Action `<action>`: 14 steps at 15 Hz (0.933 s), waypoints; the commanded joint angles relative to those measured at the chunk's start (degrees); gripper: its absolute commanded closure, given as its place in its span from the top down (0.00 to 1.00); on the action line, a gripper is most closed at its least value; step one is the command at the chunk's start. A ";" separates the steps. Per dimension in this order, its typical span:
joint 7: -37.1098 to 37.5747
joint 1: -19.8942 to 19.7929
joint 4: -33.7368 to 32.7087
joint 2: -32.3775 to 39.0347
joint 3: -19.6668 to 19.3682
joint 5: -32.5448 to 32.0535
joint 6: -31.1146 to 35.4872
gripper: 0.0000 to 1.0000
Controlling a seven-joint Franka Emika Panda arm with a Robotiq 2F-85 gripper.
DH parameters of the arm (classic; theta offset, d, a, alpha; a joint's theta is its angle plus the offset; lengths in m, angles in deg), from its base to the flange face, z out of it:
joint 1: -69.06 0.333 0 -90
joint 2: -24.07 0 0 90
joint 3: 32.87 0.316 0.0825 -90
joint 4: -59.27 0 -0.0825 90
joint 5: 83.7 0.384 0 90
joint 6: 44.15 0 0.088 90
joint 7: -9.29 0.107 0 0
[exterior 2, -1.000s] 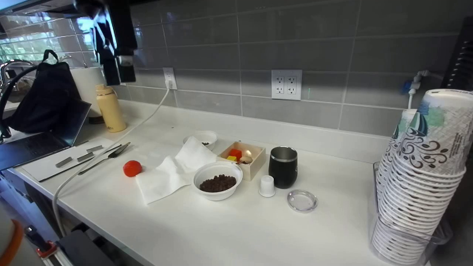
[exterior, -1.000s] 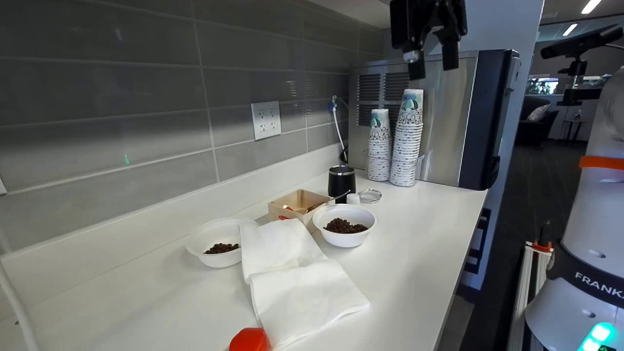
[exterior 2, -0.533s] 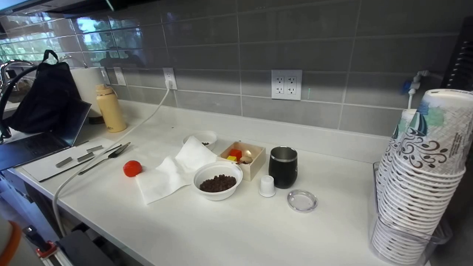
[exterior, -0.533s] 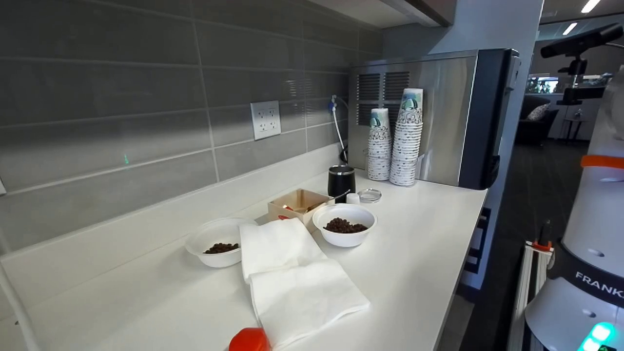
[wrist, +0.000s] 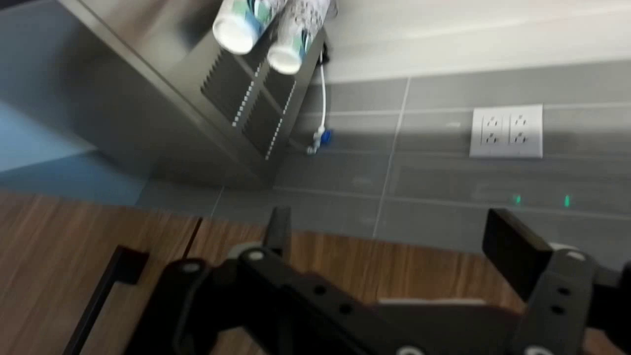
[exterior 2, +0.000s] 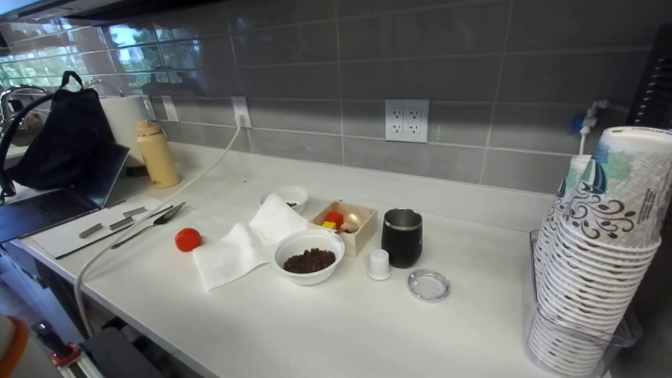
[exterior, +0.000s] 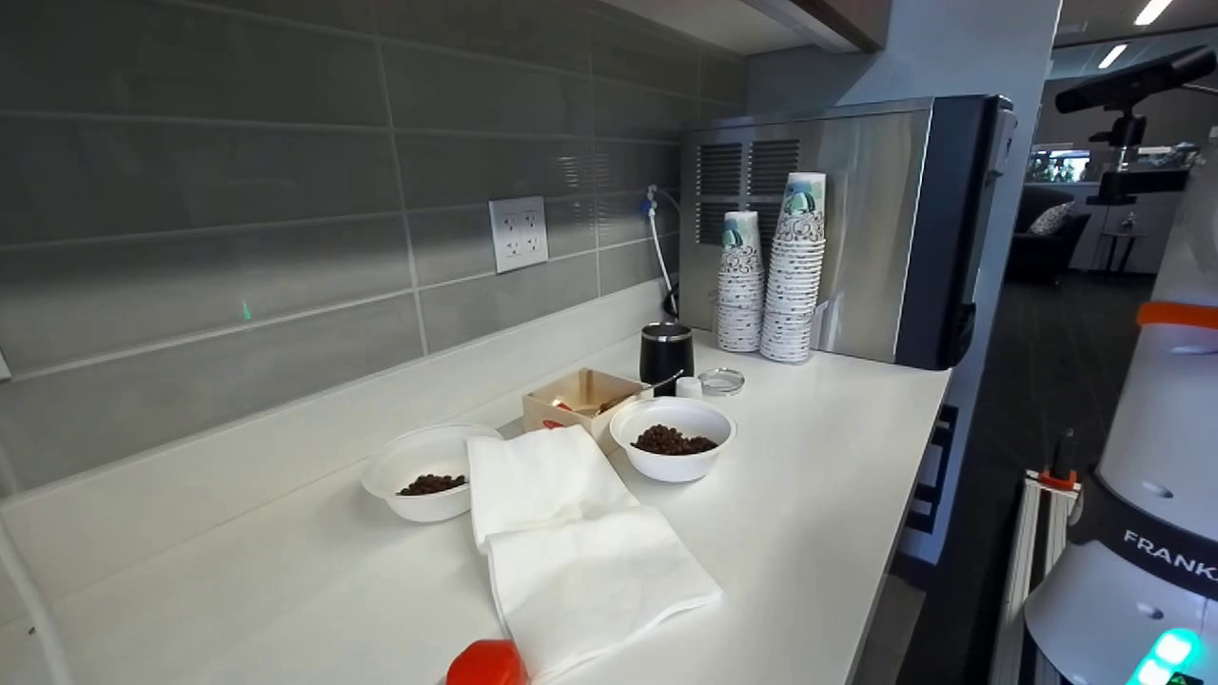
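Note:
My gripper (wrist: pixel 388 219) shows only in the wrist view, where its fingers are wide apart with nothing between them. It is up near a brown wooden cabinet (wrist: pixel 325 251) and the grey tiled wall, touching nothing. On the white counter, a white bowl (exterior 2: pixel 308 280) of small brown pieces stands by a wooden box (exterior 2: pixel 362 237) holding red and yellow blocks. A second such bowl (exterior: pixel 392 471) is partly hidden by a folded white cloth (exterior: pixel 590 561). A red round object (exterior 2: pixel 188 239) lies beside the cloth. A black tumbler (exterior 2: pixel 402 239), a white pod (exterior 2: pixel 379 264) and a clear lid (exterior 2: pixel 429 285) stand nearby.
Tall stacks of paper cups (exterior: pixel 795 276) stand before a steel machine (exterior: pixel 875 228). The cabinet has a black handle (wrist: pixel 106 291). A white cable (exterior 2: pixel 202 173) crosses the counter near a laptop (exterior 2: pixel 58 205), a yellow bottle (exterior 2: pixel 156 157) and a dark backpack (exterior 2: pixel 65 139).
My gripper was in both exterior views one second ago, high above the counter. It has moved up and out of both. The things on the counter have not moved.

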 commanded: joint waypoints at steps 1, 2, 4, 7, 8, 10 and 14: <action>-1.56 -3.08 -2.22 3.18 -2.59 -2.55 14.21 1.00; -1.74 -4.29 -2.25 3.62 -3.13 -2.83 18.59 1.00; -1.59 -7.48 -2.47 4.41 -3.67 -2.85 26.20 1.00; -1.94 -12.79 -2.59 5.98 -4.11 -2.36 34.77 1.00; -1.90 -14.56 -2.59 6.66 -4.08 -2.16 36.99 1.00; -2.45 -17.38 -2.76 8.58 -4.26 -1.72 40.53 1.00; -3.96 -19.32 -4.11 13.62 -5.28 0.39 45.21 1.00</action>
